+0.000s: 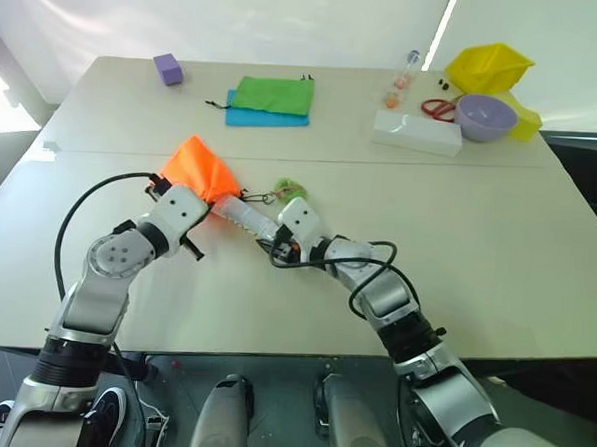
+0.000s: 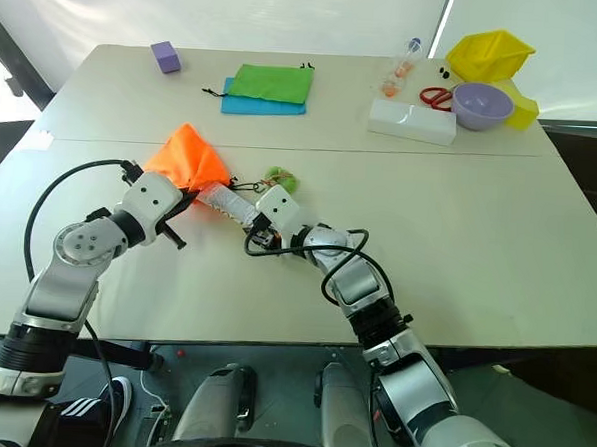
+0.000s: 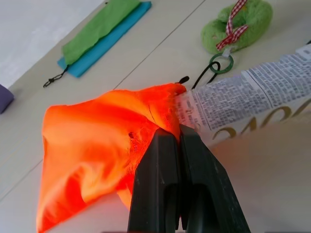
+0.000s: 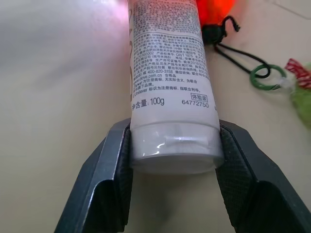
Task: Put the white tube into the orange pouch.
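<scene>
Nearest the robot, the right end effector (image 4: 172,160) grips the white tube (image 4: 167,92) by its round cap end, one black finger pressed to each side of the cap, the printed body running away from it toward the orange pouch (image 1: 196,170). Just beyond and to the left, the left end effector (image 3: 179,145) is pinched fully closed on the rim of the pouch's mouth, holding the orange fabric up off the bench (image 1: 478,243). The tube's long axis lies nearly level, running from the cap at the right gripper diagonally away and to the left; its flat crimped end leads and meets the gathered orange edge at the mouth, where the fabric hides how far it has entered. Judged from this, the task is past its midpoint: tube grasped, pouch held, tip at or just inside the opening; what remains is to push the body in along its own axis, release the cap, and let the pouch go. Most of the tube's length is outside the fabric. The black drawstring (image 4: 238,51) trails from the mouth to a green ring (image 4: 266,77), beside a green fuzzy item (image 3: 238,26). Farther back lie a green pouch (image 1: 273,94) upon a blue pouch (image 1: 246,118), a purple block (image 1: 167,68), a white box (image 1: 418,133), red scissors (image 1: 440,109), a lilac bowl (image 1: 485,116) and a yellow bin (image 1: 489,66).
</scene>
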